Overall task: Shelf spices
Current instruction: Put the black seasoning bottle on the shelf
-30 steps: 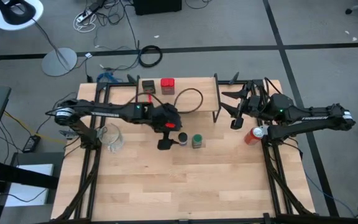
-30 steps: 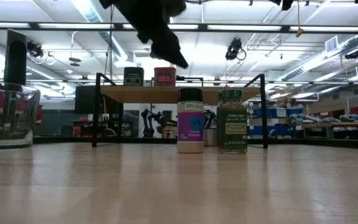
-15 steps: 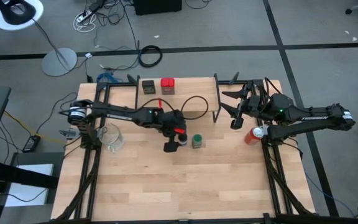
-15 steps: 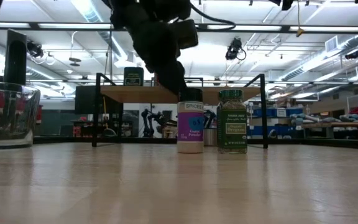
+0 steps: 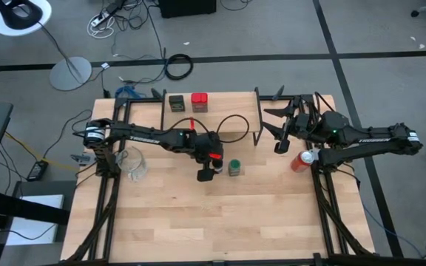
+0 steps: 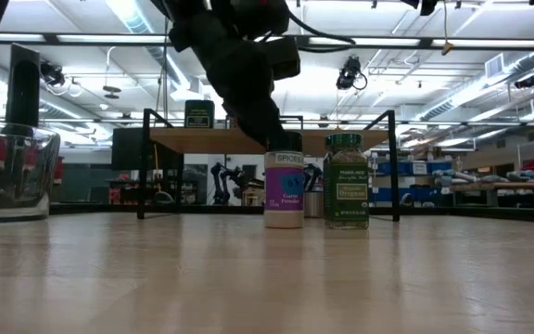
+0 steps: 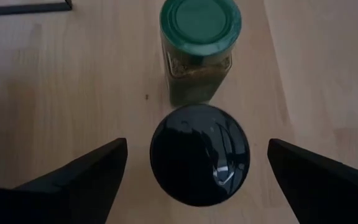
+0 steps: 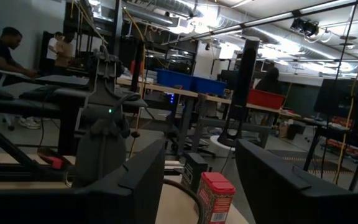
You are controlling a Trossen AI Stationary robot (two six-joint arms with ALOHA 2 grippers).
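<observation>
The dark-lidded purple-labelled jar stands on the table with the green jar next to it on its right. My left gripper is open, pointing down over the purple-labelled jar's lid, one finger on each side and clear of it. It also shows in the high view. The dark square tin and the red square tin stand on the shelf. My right gripper waits open in the air by the shelf's right end.
A clear glass cup stands at the table's left. A red drink can stands at the right edge under my right arm. The shelf's black legs stand just beyond the jars. The near half of the table is bare wood.
My left gripper has gone down and toward the table's right and near edges, coming over the purple-labelled jar until its open fingers stand around the lid. The jars have stayed where they were.
</observation>
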